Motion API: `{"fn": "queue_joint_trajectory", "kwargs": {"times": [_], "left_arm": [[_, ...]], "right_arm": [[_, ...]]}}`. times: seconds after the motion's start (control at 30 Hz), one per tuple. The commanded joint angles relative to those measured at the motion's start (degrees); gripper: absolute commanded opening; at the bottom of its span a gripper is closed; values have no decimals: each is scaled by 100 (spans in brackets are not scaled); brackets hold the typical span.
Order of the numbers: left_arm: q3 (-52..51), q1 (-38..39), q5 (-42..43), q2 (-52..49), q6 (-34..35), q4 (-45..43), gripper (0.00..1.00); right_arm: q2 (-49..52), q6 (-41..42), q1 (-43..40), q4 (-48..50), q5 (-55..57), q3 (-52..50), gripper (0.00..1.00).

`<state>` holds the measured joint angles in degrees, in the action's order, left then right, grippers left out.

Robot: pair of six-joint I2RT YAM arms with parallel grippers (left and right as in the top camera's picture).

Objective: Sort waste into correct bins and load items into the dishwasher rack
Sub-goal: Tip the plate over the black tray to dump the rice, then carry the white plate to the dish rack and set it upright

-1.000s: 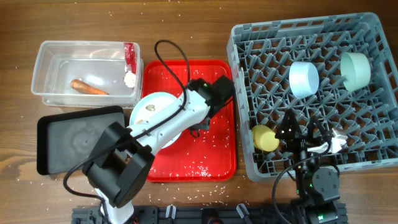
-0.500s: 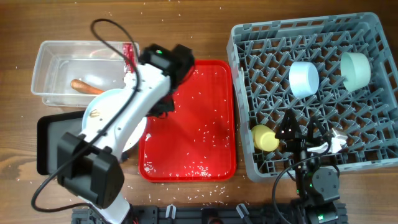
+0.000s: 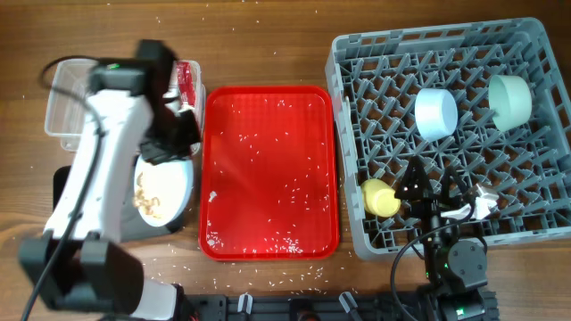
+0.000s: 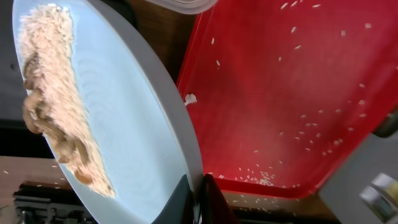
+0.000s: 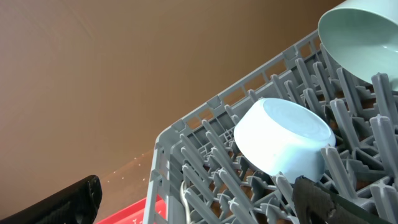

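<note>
My left gripper (image 3: 175, 144) is shut on the rim of the pale plate (image 3: 166, 192) and holds it tilted over the black tray (image 3: 60, 184). In the left wrist view the fingers (image 4: 198, 200) pinch the plate (image 4: 130, 118); tan scraps and rice (image 4: 53, 106) lie along its lower side. The clear tub (image 3: 67, 89) has the red-and-white wrapper (image 3: 186, 80) at its right end; my arm hides the carrot. The rack (image 3: 526, 187) holds the blue bowl (image 3: 435, 113), green bowl (image 3: 509, 100), yellow cup (image 3: 382, 198) and white spoon (image 3: 466, 210). My right gripper (image 3: 426, 192) is open over the rack.
The red serving tray (image 3: 268, 169) lies between the bins and the rack, with loose rice grains on it and on the table around it. The right wrist view shows the blue bowl (image 5: 283, 143), the green bowl (image 5: 364, 34) and rack pegs (image 5: 205, 168).
My left arm has carried the plate left off the red tray to above the black tray, and the plate is now tilted. The right arm has not moved.
</note>
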<state>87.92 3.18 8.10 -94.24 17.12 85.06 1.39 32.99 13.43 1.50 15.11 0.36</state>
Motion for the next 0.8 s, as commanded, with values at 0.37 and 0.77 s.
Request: {"fn": "queue_joint_trajectory", "kwargs": {"times": [0.37,0.77], "left_arm": [[-1204,-4422,4706,1327,-3847,323,4],[-2629,-6522,6457,1687,-6240,1106,4]], "right_arm": [[-4,44,-33,24,55,-7,100],[-4,44,-33,24,55,-7,100]]}}
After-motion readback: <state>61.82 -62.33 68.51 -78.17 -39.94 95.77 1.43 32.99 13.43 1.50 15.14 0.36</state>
